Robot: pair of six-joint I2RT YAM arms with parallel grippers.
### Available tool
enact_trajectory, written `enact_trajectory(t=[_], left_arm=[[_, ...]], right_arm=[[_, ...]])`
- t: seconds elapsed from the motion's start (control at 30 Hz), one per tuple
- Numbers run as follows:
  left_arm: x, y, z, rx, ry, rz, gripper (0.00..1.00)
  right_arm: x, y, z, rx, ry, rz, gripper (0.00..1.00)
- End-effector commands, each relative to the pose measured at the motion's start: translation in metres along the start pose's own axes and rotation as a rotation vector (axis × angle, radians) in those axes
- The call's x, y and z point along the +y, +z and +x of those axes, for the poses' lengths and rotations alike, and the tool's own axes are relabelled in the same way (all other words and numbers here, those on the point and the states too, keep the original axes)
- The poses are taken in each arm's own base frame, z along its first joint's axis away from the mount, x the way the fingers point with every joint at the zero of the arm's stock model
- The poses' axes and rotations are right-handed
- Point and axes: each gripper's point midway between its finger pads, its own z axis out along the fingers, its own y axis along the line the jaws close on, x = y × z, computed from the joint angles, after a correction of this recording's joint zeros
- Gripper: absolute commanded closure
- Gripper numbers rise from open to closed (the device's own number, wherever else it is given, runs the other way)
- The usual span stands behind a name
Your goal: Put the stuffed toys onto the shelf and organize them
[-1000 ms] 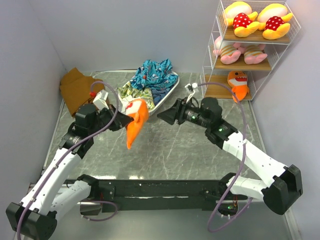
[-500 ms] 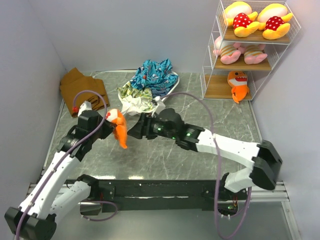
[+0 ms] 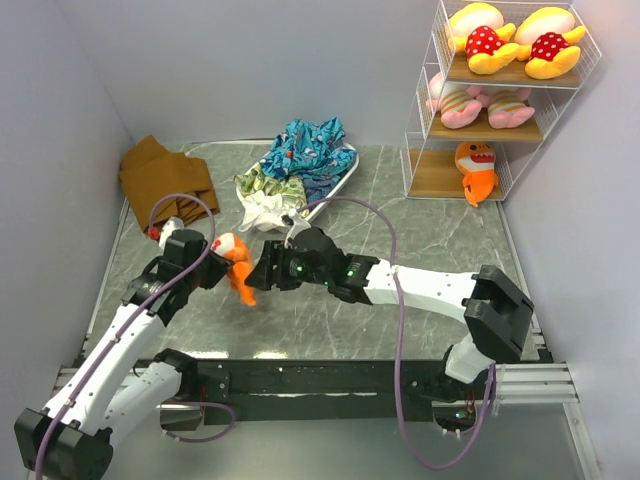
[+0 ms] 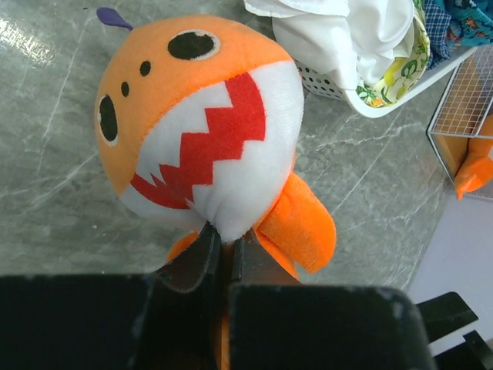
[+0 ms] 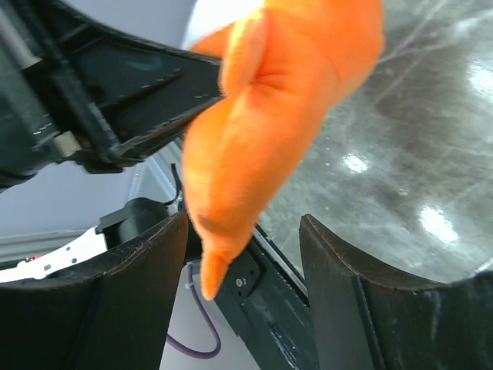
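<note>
My left gripper [image 3: 222,262] is shut on an orange shark toy [image 3: 238,265] and holds it above the table; in the left wrist view the jaws [image 4: 225,239] pinch its white belly below the shark's face [image 4: 200,123]. My right gripper [image 3: 264,270] is open, its jaws on either side of the shark's hanging tail [image 5: 254,146] without touching it. The shelf [image 3: 497,100] stands at the back right, with two yellow toys [image 3: 512,40] on the top board, two pink toys [image 3: 480,103] on the middle board and another orange shark [image 3: 477,168] on the bottom board.
A white oval tray [image 3: 345,172] with a blue-patterned cloth heap [image 3: 305,150] sits at the back middle. A brown folded cloth [image 3: 160,178] lies at the back left. Grey walls close the table on three sides.
My right arm has swung left from the middle to the shark and its open jaws now straddle the tail. My left gripper has lowered the shark slightly.
</note>
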Motion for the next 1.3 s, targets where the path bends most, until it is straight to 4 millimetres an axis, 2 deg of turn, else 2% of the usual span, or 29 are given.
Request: enact_trajectory(t=[0.0, 0.2, 0.3, 0.33, 0.4, 0.43, 0.47, 0.5, 0.57, 0.6, 0.63, 0.67, 0.7, 0.73, 0.8, 0.83, 0.9, 0.93, 1.0, 1.03, 1.07, 1.1, 1.13, 1.17, 1.23, 1.27], left_arm=[[-0.007, 0.000, -0.007, -0.035, -0.032, 0.023, 0.99], [-0.006, 0.004, -0.003, -0.015, -0.029, 0.018, 0.99], [-0.007, 0.003, 0.000, -0.001, -0.022, 0.032, 0.99], [-0.008, 0.002, 0.001, 0.002, -0.017, 0.039, 0.99], [-0.012, -0.001, 0.003, 0.018, -0.009, 0.066, 0.96], [-0.014, -0.002, 0.004, 0.025, 0.001, 0.075, 0.93], [-0.016, -0.003, 0.004, 0.029, 0.006, 0.088, 0.89], [-0.019, -0.005, 0.008, 0.051, 0.014, 0.102, 0.78], [-0.026, -0.009, 0.008, 0.064, 0.039, 0.133, 0.62], [-0.030, -0.010, 0.008, 0.066, 0.049, 0.150, 0.44], [-0.034, -0.012, 0.008, 0.073, 0.075, 0.170, 0.36], [-0.039, -0.015, 0.005, 0.067, 0.088, 0.184, 0.29], [-0.042, -0.017, 0.002, 0.057, 0.122, 0.196, 0.17], [-0.049, -0.020, -0.003, 0.043, 0.136, 0.207, 0.10], [-0.052, -0.023, -0.007, 0.033, 0.181, 0.211, 0.00], [-0.056, -0.024, -0.017, -0.001, 0.195, 0.200, 0.03], [-0.060, -0.026, -0.024, -0.026, 0.258, 0.198, 0.04], [-0.065, -0.027, -0.028, -0.035, 0.280, 0.202, 0.04], [-0.068, -0.027, -0.034, -0.056, 0.350, 0.204, 0.04], [-0.075, -0.029, -0.038, -0.069, 0.379, 0.225, 0.04], [-0.080, -0.031, -0.037, -0.066, 0.410, 0.249, 0.04], [-0.082, -0.032, -0.040, -0.083, 0.462, 0.264, 0.03], [-0.087, -0.036, -0.044, -0.110, 0.477, 0.294, 0.04], [-0.087, -0.037, -0.046, -0.132, 0.507, 0.306, 0.03], [-0.083, -0.040, -0.049, -0.173, 0.533, 0.321, 0.04], [-0.083, -0.040, -0.054, -0.212, 0.547, 0.320, 0.04]], right_arm=[[0.036, 0.000, -0.017, -0.069, -0.011, -0.091, 0.32], [0.026, 0.011, -0.010, -0.052, -0.024, -0.034, 0.31], [0.010, 0.016, -0.011, -0.076, -0.062, 0.016, 0.40], [0.005, 0.017, -0.011, -0.078, -0.080, 0.026, 0.54], [-0.002, 0.018, -0.010, -0.075, -0.088, 0.012, 0.72], [-0.005, 0.018, -0.007, -0.070, -0.090, 0.012, 0.88], [-0.010, 0.018, -0.002, -0.058, -0.091, 0.010, 0.95], [-0.011, 0.017, 0.000, -0.054, -0.096, 0.006, 1.00], [-0.023, 0.014, 0.009, -0.040, -0.085, 0.030, 1.00], [-0.026, 0.009, 0.007, -0.054, -0.084, 0.042, 1.00], [-0.032, 0.006, 0.009, -0.057, -0.077, 0.062, 1.00], [-0.050, 0.001, 0.019, -0.036, -0.072, 0.110, 1.00], [-0.055, -0.007, 0.014, -0.068, -0.063, 0.137, 1.00], [-0.075, -0.014, 0.025, -0.054, -0.054, 0.185, 1.00], [-0.088, -0.031, 0.026, -0.073, -0.018, 0.226, 1.00], [-0.110, -0.040, 0.033, -0.070, 0.002, 0.275, 1.00], [-0.119, -0.060, 0.031, -0.103, 0.045, 0.296, 1.00], [-0.137, -0.070, 0.032, -0.125, 0.060, 0.347, 1.00], [-0.146, -0.092, 0.025, -0.178, 0.101, 0.381, 1.00], [-0.169, -0.104, 0.025, -0.200, 0.128, 0.438, 1.00], [-0.170, -0.116, 0.015, -0.250, 0.146, 0.431, 1.00], [-0.186, -0.125, 0.018, -0.266, 0.166, 0.464, 1.00], [-0.205, -0.137, 0.007, -0.321, 0.201, 0.513, 1.00], [-0.206, -0.149, -0.003, -0.366, 0.211, 0.503, 1.00], [-0.226, -0.164, -0.009, -0.415, 0.238, 0.543, 1.00], [-0.233, -0.175, -0.020, -0.462, 0.257, 0.552, 1.00]])
